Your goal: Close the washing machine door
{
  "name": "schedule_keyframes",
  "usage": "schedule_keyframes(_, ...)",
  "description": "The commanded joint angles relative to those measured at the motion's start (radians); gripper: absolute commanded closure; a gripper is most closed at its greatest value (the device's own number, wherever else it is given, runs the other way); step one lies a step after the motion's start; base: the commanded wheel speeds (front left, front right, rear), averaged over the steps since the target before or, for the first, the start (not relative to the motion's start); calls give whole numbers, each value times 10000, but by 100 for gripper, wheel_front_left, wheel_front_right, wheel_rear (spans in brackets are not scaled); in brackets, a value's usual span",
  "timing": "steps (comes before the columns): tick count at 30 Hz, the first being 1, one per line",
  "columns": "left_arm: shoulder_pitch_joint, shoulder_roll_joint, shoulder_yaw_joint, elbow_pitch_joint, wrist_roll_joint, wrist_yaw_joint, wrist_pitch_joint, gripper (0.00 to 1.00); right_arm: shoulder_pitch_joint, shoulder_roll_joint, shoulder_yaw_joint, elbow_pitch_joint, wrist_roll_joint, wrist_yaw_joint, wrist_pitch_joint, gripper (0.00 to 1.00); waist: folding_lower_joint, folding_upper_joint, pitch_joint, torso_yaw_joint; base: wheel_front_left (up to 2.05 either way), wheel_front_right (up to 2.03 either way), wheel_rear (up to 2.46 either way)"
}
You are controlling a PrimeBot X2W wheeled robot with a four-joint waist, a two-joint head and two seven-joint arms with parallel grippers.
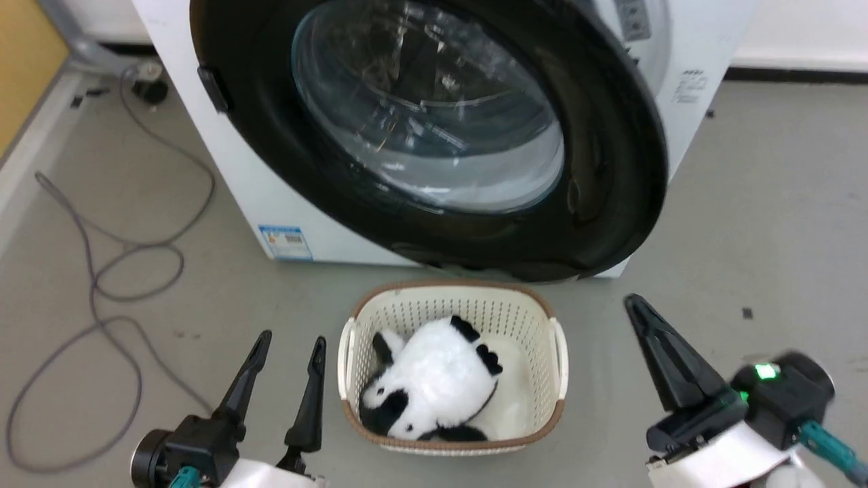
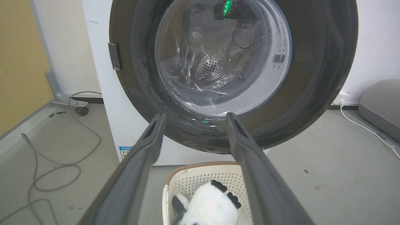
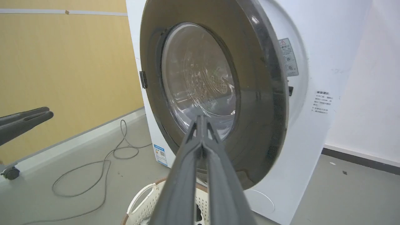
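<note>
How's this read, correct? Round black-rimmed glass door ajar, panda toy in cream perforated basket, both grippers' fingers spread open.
One error: the right gripper has its fingers pressed together, as the right wrist view shows; only the left gripper is spread. The round black-rimmed glass door is ajar and the panda toy lies in the cream perforated basket.

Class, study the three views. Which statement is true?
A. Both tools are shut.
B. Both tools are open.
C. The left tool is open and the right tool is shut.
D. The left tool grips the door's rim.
C: the fingers of the left tool stand apart, those of the right tool meet at the tips, and neither touches the washing machine door.
</note>
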Motion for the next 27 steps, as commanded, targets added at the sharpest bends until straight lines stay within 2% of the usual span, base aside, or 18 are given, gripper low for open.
schedule_keyframes(1,-185,-28,-10,-43,76,-30,-43,0,-286,-183,120,34,72,8,-42,100,0,-1,295,177,0,0,0)
schedule_keyframes(11,-815,-146,-299,-14,59,-42,-43,0,-2947,-1901,1594,1606,1166,8,-42,100,0,-1,1279,806,0,0,0)
schedule_keyframes(20,-1404,-260,-484,-42,-57,-43,-43,0,-5216,-2869,1678,3438,2442,8,217,100,0,-1,2032,1321,0,0,0)
schedule_keyframes(27,-1709,-343,-544,-154,-55,-43,-43,0,-6567,-3608,1865,4160,3185,8,504,100,0,-1,2577,1599,0,0,0)
